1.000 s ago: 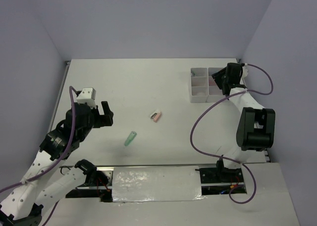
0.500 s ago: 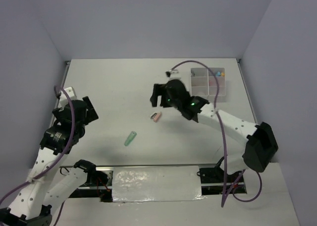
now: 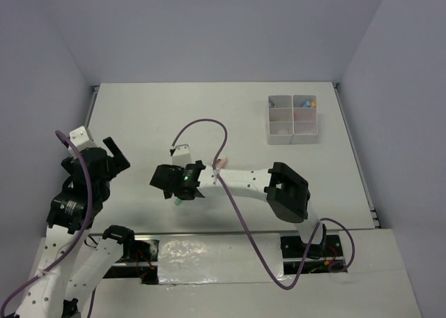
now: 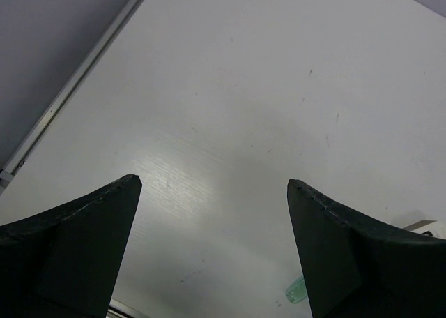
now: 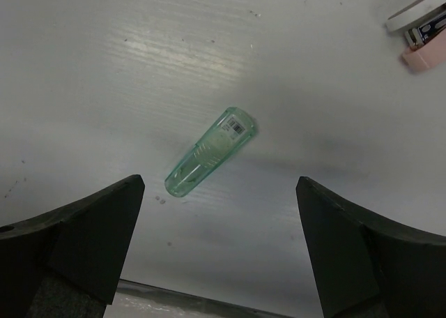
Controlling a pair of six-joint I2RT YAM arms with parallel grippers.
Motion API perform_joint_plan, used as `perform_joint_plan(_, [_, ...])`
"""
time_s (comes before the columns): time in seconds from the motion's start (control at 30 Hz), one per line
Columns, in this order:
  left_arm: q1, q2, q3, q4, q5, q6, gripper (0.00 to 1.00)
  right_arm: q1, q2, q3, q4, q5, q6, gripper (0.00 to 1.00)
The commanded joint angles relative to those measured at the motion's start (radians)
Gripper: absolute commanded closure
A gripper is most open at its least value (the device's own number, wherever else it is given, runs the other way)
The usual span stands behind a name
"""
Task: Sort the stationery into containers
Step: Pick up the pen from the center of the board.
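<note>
A translucent green stick (image 5: 211,151) lies flat on the white table, just ahead of my right gripper (image 5: 217,185), whose jaws are open and empty above it. From above, the right gripper (image 3: 159,185) covers most of the green stick (image 3: 179,202). A pink-and-white piece (image 5: 421,33) lies apart from the stick; the right arm partly hides the pink-and-white piece (image 3: 221,164) in the top view. The divided white container (image 3: 293,119) stands at the far right with small coloured items (image 3: 307,104) inside. My left gripper (image 3: 116,153) hovers open and empty at the left; the left wrist view shows the left gripper (image 4: 212,184) over bare table.
The right arm (image 3: 240,182) stretches across the front middle of the table. A cable (image 3: 202,123) loops above it. The table's left rail (image 4: 77,81) runs close to the left gripper. Grey walls enclose the back and both sides.
The right arm has swung from the container across to the front left, over the green stick, and its jaws have opened wide. The left arm has drawn back to the left.
</note>
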Motion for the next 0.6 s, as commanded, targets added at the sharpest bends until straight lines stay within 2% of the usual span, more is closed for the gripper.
perform_joint_plan(0.0, [0.004, 0.006, -0.001, 0.049, 0.039, 0.033, 0.01, 0.010, 0.003, 0.022, -0.048, 0.065, 0.120, 0.02])
perform_joint_plan(0.13, [0.004, -0.007, -0.002, 0.050, 0.046, 0.034, 0.01, 0.008, 0.004, -0.047, 0.084, -0.004, 0.105, 0.07])
perform_joint_plan(0.27, [0.003, -0.025, -0.004, 0.053, 0.046, 0.034, 0.01, 0.005, 0.116, 0.066, 0.019, -0.003, 0.109, 0.10])
perform_joint_plan(0.33, [0.003, -0.028, -0.001, 0.049, 0.043, 0.031, 0.01, 0.002, 0.156, 0.112, -0.021, -0.007, 0.125, 0.17])
perform_joint_plan(0.57, [-0.002, -0.039, -0.004, 0.053, 0.045, 0.031, 0.01, 0.002, 0.179, 0.052, -0.011, -0.034, 0.174, 0.20])
